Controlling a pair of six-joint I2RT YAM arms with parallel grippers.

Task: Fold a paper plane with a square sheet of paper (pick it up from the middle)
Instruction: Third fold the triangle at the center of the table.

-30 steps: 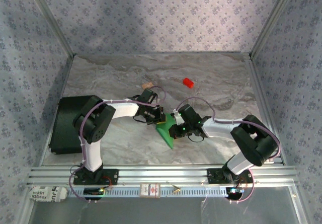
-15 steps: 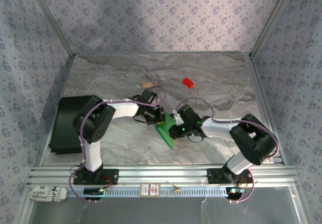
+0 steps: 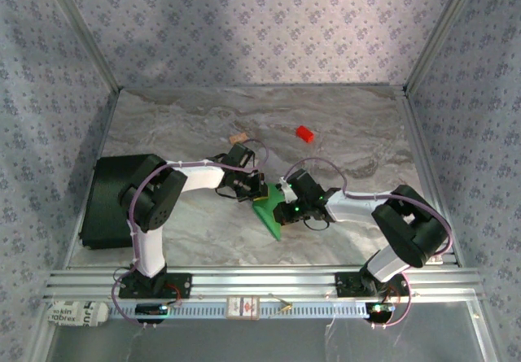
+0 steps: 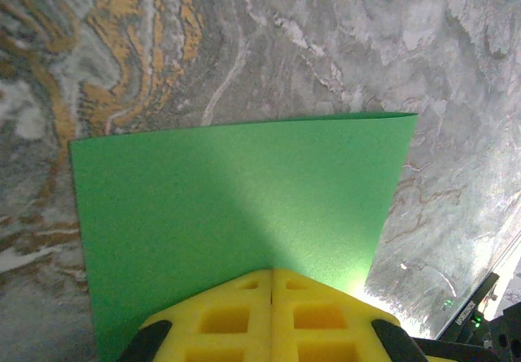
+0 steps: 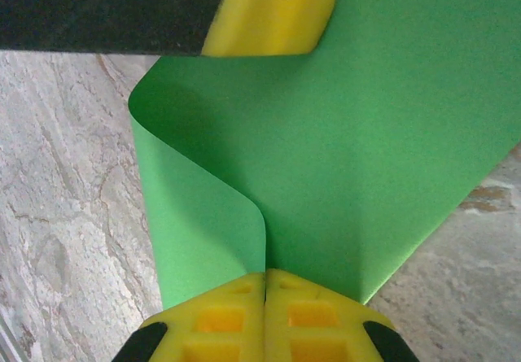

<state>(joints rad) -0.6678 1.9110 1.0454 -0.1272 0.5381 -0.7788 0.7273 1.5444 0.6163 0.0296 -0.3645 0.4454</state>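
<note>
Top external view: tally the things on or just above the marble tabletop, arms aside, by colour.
Green: 1, thin green paper sheet
Red: 1, small red block
Tan: 1, tiny tan cork-like piece
Black: 1, flat black slab, left edge
Total: 4

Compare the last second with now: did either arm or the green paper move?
Nothing visibly changed. The left gripper and right gripper stay shut on the paper, which stays curled between them. The red block lies where it was.
</note>
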